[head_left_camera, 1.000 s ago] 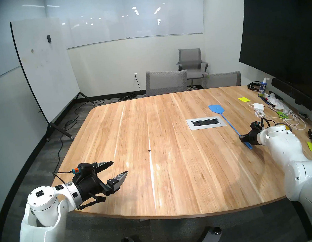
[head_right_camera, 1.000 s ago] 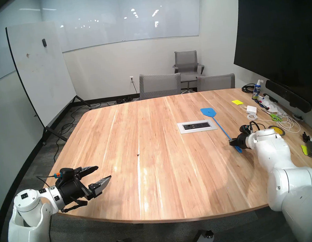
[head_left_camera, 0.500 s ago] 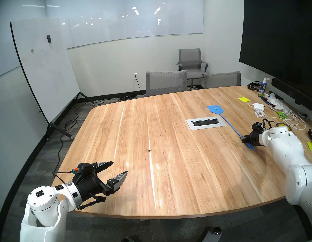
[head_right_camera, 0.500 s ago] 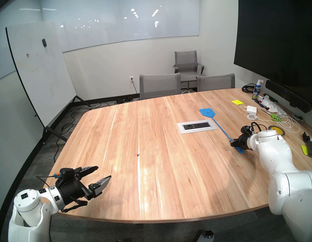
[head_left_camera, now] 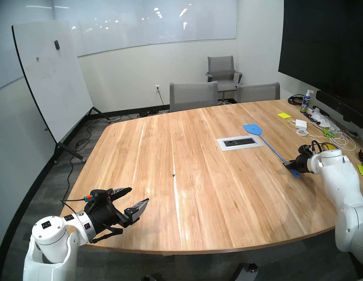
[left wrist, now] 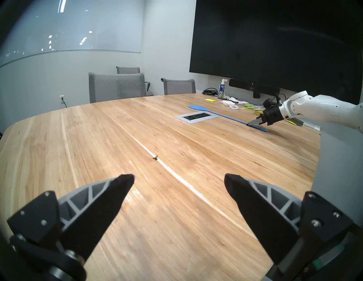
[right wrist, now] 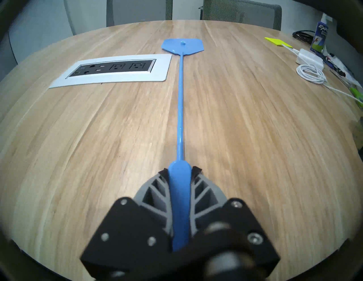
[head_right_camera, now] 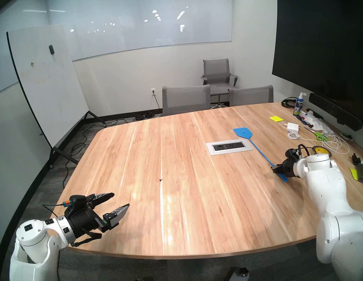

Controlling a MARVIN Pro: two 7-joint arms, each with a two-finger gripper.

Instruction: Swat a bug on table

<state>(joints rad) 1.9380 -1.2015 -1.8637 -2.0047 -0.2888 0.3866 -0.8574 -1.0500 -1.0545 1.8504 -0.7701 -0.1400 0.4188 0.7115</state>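
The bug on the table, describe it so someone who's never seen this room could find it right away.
On the big wood-plank table, look left of the grey power-outlet panel, toward the open left gripper. The bug sits beside a pale streak in the wood: a tiny dark speck with thin legs, unlike the flat grain knots.

A rolling whiteboard (head_left_camera: 53, 80) stands left of the room; three grey mesh chairs (head_left_camera: 193, 93) sit at the far end. A dark wall screen (head_left_camera: 332, 32) hangs on the right, above a spray bottle (head_left_camera: 306, 102), yellow sticky notes (head_left_camera: 284, 115), white charger (head_left_camera: 301, 123), coiled white cable (head_left_camera: 336, 139) and green-handled scissors (head_left_camera: 328, 133).
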